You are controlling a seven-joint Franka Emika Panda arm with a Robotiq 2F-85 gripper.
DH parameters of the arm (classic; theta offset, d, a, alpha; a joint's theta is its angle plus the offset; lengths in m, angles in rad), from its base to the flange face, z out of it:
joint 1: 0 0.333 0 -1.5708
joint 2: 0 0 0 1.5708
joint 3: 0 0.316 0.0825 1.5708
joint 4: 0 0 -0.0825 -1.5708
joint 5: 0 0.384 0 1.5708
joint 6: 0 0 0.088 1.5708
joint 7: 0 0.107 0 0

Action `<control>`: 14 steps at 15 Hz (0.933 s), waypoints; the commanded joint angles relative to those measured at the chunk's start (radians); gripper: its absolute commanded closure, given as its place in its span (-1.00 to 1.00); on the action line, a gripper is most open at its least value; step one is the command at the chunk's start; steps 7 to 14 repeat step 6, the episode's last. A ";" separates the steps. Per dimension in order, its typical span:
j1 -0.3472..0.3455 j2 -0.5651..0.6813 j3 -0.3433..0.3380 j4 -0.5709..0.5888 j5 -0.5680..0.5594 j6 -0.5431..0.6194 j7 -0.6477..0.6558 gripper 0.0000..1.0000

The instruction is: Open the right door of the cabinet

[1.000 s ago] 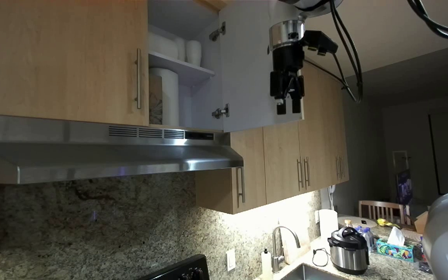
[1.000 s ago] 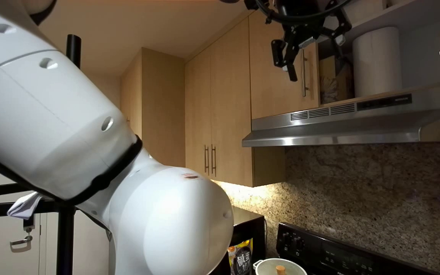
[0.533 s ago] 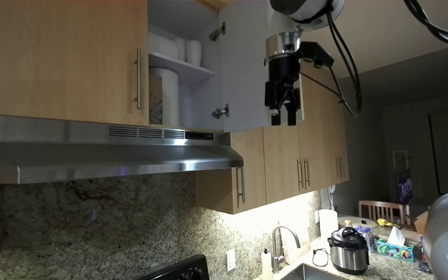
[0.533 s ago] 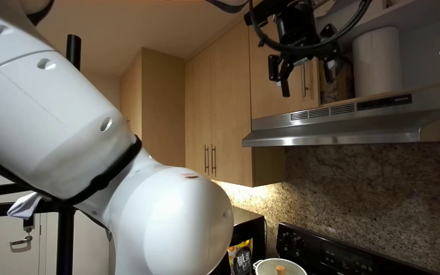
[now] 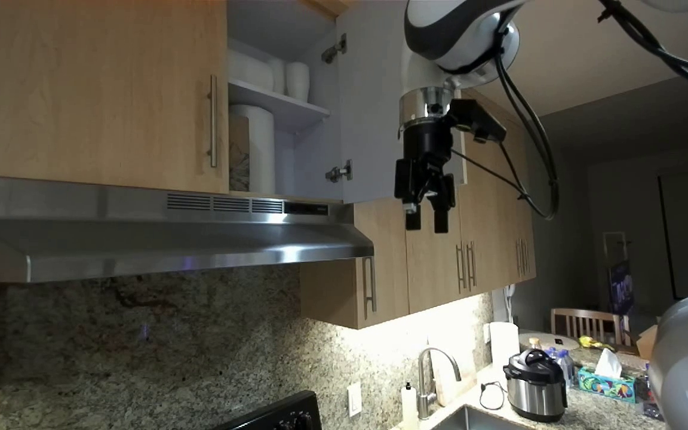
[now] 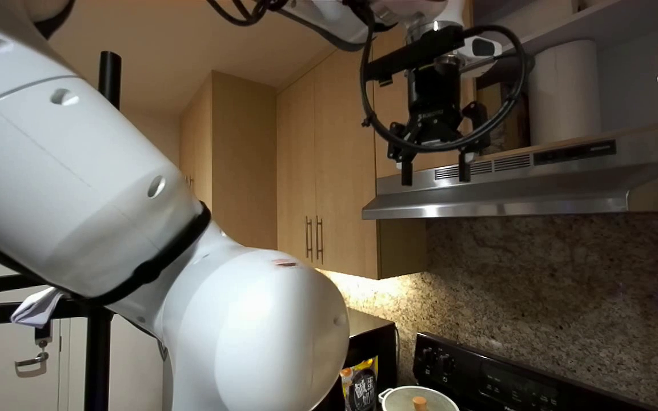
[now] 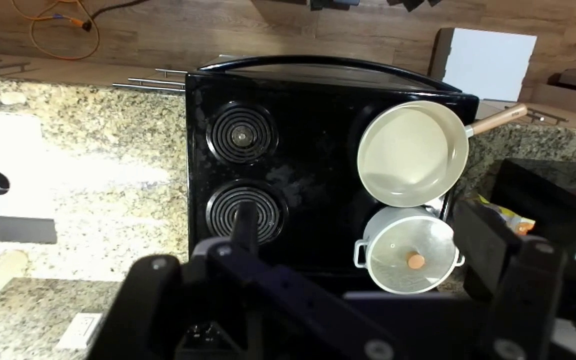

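Note:
The right door [image 5: 371, 113] of the cabinet [image 5: 315, 134] stands swung wide open in an exterior view, its white inner face showing. Its handle is on the hidden outer side. The twin left door [image 5: 99, 89] is shut, with its bar handle [image 5: 213, 119]. The cabinet's open half also shows in an exterior view [image 6: 626, 85], with white shelves and contents. My gripper [image 5: 427, 221] is open and empty, pointing down, with its fingertips below the open door's lower edge in the picture. It also shows open in an exterior view [image 6: 435, 173] and in the wrist view [image 7: 365, 227].
A steel range hood [image 5: 171, 239] lies under the cabinet. Taller doors [image 5: 433, 257] with low handles stand beyond the open door. In the wrist view a black stove [image 7: 313, 165] lies far below, with a cream pan [image 7: 408, 150] and a lidded pot [image 7: 398, 265].
The arm and gripper have moved down, and slightly left in an exterior view. The fingers have turned from tilted to pointing straight down. The gripper stays open. The doors have not moved.

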 commanded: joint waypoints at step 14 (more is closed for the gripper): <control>-0.002 0.000 0.033 -0.043 0.001 0.018 0.012 -1.00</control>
